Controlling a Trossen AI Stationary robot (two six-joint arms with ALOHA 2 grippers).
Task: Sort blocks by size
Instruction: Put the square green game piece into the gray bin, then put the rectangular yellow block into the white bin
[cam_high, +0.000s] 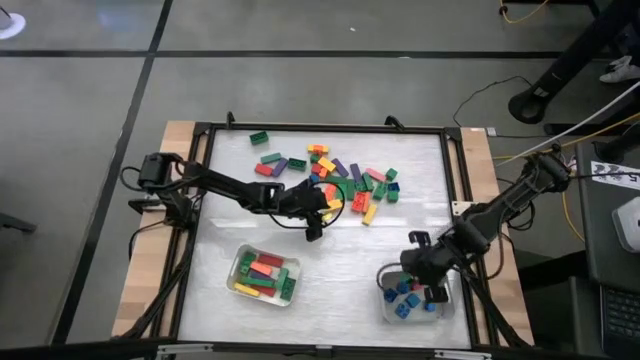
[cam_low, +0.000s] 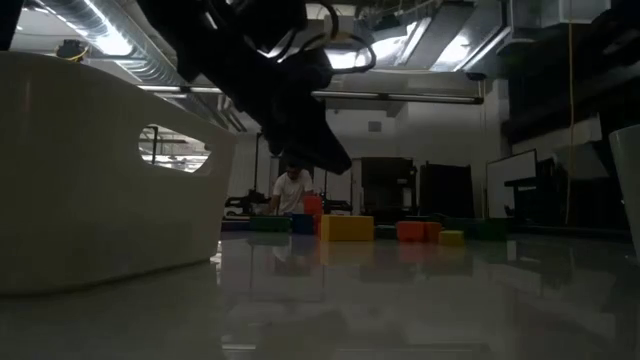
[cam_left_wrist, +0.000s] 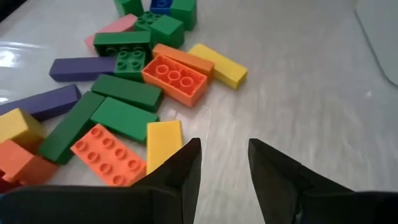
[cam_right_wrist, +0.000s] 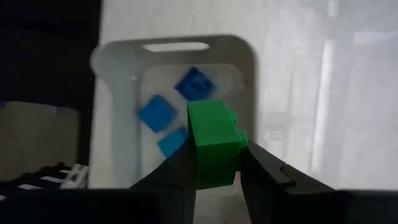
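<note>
Loose blocks (cam_high: 340, 180) in many colours lie in a pile at the table's middle, toward the far side. My left gripper (cam_left_wrist: 224, 165) stands open at the pile's near edge, nothing between its fingers; a yellow block (cam_left_wrist: 163, 140) lies just beside one finger. My right gripper (cam_right_wrist: 217, 177) is shut on a short green block (cam_right_wrist: 214, 140) above the right tray (cam_high: 385, 300), which holds several small blue blocks (cam_right_wrist: 177, 106). The left tray (cam_high: 237, 275) holds long blocks in red, green and yellow. My right gripper pinches the short green block by two opposite sides (cam_right_wrist: 199, 162), one finger on each. The fingers slant down from above. The block is lifted clear, above the right tray's inside, and its free end sticks out past the fingertips.
A dark frame (cam_high: 200, 200) borders the white work surface. Bare surface lies between the pile and the two trays. In the low view a pale tray wall (cam_low: 100, 170) fills the left side, and a person (cam_low: 290, 190) shows far behind the table.
</note>
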